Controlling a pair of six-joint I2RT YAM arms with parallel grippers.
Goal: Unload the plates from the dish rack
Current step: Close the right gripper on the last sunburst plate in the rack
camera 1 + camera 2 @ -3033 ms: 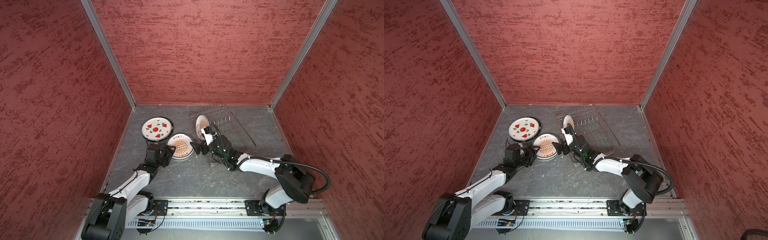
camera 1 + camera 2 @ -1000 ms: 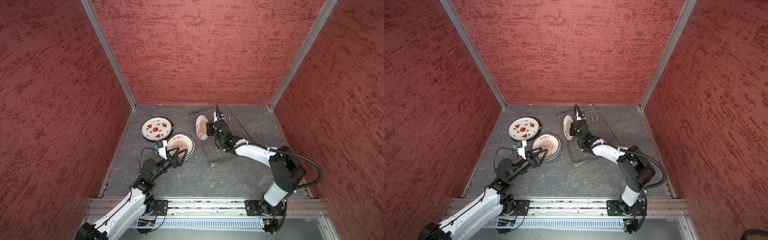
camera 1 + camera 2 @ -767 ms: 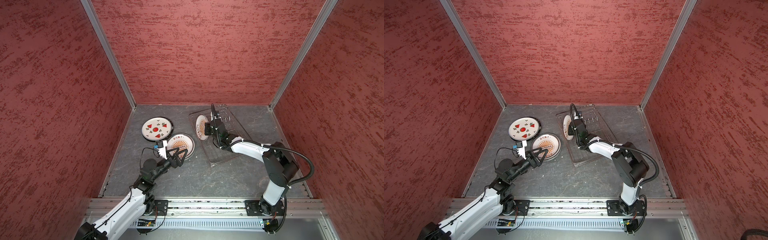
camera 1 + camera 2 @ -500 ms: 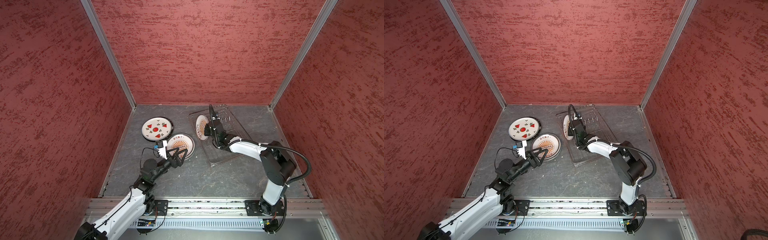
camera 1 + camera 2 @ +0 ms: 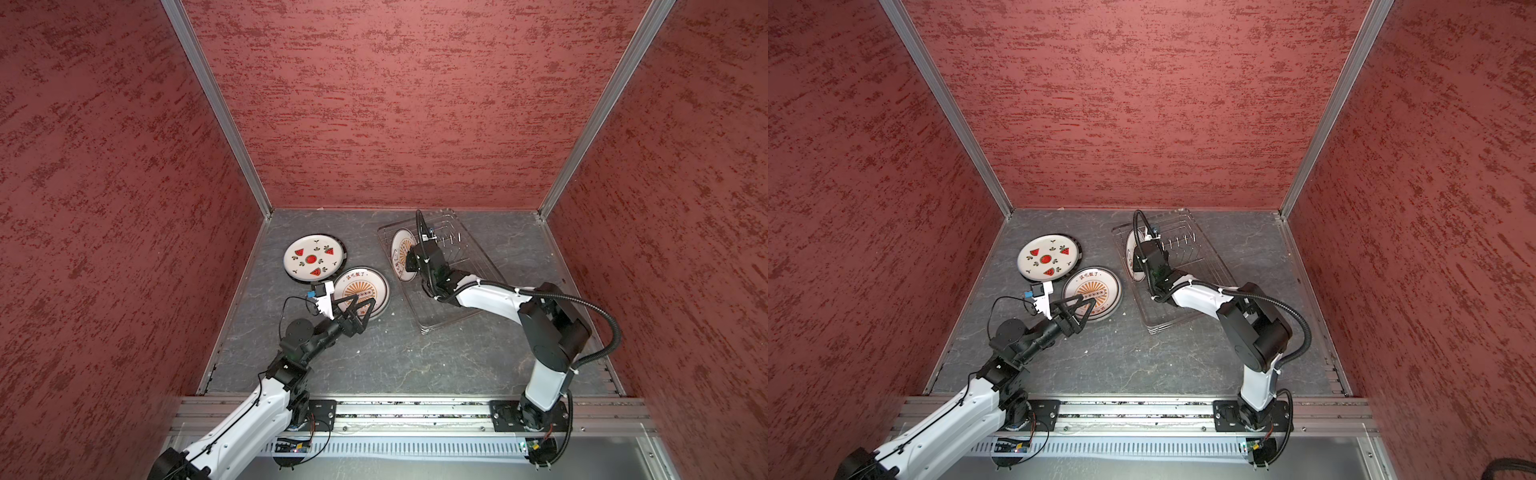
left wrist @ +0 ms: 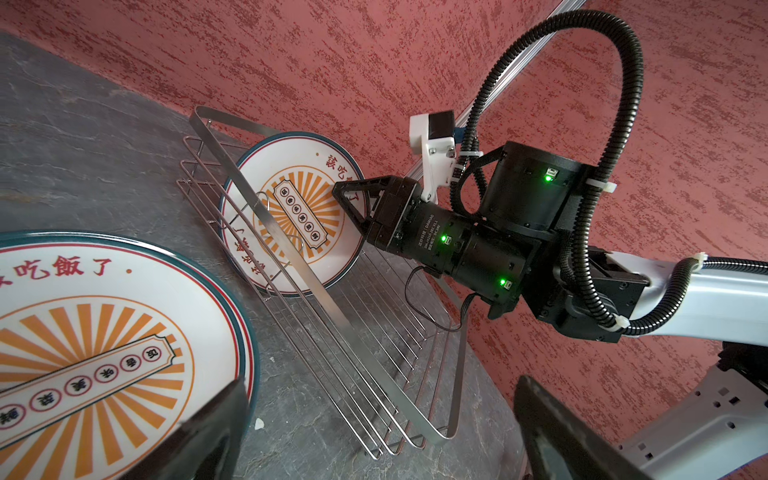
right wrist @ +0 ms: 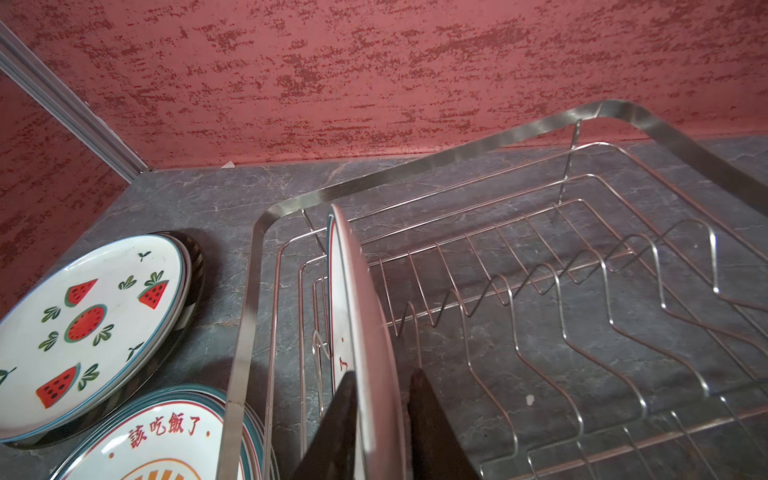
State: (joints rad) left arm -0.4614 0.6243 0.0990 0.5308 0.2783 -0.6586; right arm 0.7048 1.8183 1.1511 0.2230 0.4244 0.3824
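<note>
One white plate with an orange sunburst [image 5: 400, 253] [image 5: 1132, 259] [image 6: 291, 208] [image 7: 353, 291] stands upright at the left end of the silver wire dish rack [image 5: 461, 253] [image 5: 1200, 266] [image 6: 311, 291] [image 7: 582, 291]. My right gripper [image 5: 409, 259] [image 5: 1140, 259] [image 6: 345, 195] [image 7: 384, 376] is part open around that plate's rim, one finger on each face. A second sunburst plate [image 5: 357, 280] [image 5: 1096, 286] [image 6: 83, 332] [image 7: 166, 436] lies flat left of the rack. Behind it lies a watermelon plate [image 5: 314, 261] [image 5: 1048, 257] [image 7: 83, 324]. My left gripper [image 5: 359, 301] [image 5: 1079, 300] [image 6: 378, 415] hangs open and empty over the flat sunburst plate's near edge.
A dark-rimmed plate [image 7: 195, 282] lies under the watermelon plate. The rest of the rack's prongs hold nothing. Red walls enclose the grey stone floor [image 5: 374, 353] on three sides. The rack stands close to the back wall.
My right gripper has edged left onto the upright plate and its jaws are closing around the rim. The left arm has held still, open, over the last second.
</note>
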